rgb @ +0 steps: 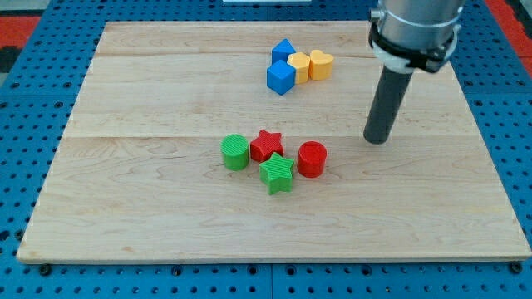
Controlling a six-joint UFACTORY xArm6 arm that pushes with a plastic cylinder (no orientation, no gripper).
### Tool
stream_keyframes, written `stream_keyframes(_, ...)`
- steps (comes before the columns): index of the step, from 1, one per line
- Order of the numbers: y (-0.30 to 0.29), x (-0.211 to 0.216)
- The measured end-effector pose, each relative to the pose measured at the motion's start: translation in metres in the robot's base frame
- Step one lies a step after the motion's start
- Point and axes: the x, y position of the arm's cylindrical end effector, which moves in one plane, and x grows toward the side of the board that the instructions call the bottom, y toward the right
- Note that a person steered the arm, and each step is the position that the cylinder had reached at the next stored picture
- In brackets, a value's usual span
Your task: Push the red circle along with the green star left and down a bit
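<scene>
pale wooden tabletop (125, 208) fills the view, blue pegboard around it. near its middle the red circle (312, 159) sits just right of the green star (276, 173), almost touching. my tip (377, 139), a bare rod with no gripper to open or close, stands up and right of them, apart. both look light, stiff, likely to slide easily; push the circle's upper-right side.

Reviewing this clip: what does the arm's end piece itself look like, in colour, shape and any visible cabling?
A grey metallic cylindrical housing with a black band and a white ring beneath it narrows into a straight, dark, matte round rod. My tip is flat-ended and blunt. No cables, labels or markings show.
</scene>
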Motion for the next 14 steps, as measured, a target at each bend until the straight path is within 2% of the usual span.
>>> stream_keyframes(1, 0.000, 0.017)
stream_keyframes(3, -0.031, 0.102)
stream_keyframes(5, -0.031, 0.102)
stream_keyframes(7, -0.031, 0.054)
stream_keyframes(11, -0.034, 0.004)
stream_keyframes(14, -0.041, 0.006)
